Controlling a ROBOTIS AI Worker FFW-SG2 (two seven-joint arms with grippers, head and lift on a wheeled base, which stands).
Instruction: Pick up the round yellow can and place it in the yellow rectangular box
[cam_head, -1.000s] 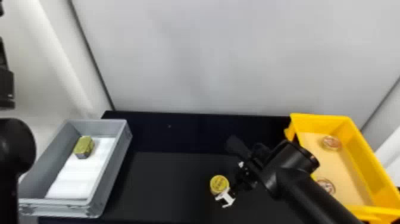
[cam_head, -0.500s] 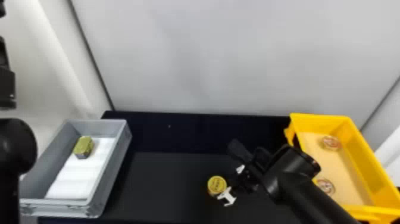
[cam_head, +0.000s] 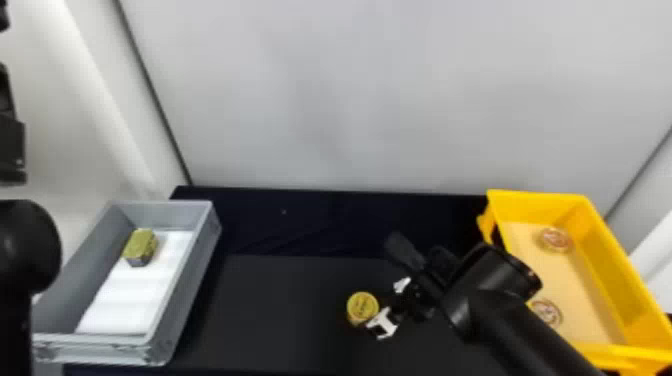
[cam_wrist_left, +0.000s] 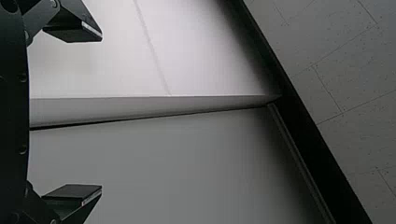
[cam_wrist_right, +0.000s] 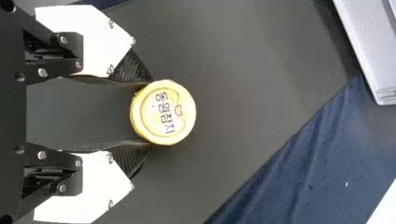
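Observation:
The round yellow can (cam_head: 362, 308) is low in the head view, right of centre over the dark mat, beside my right gripper (cam_head: 384, 306). In the right wrist view the can (cam_wrist_right: 166, 112) faces the camera with its printed lid, and my right gripper (cam_wrist_right: 149, 113) is shut on it, a fingertip against either side. The yellow rectangular box (cam_head: 612, 255) stands at the right with round lids inside. My left arm is parked at the head view's left edge, its gripper (cam_head: 11, 145) high there; in the left wrist view that gripper (cam_wrist_left: 102, 113) stands open, holding nothing.
A grey bin (cam_head: 197, 267) with a white liner and a gold-topped block (cam_head: 140, 246) stands at the left. Dark cloth (cam_head: 300, 225) runs behind the mat, with a pale wall at the back. My right forearm crosses in front of the yellow box.
The can has shifted very slightly leftward beside my right gripper. That arm's wrist has moved and turned a little, while my left arm has kept still.

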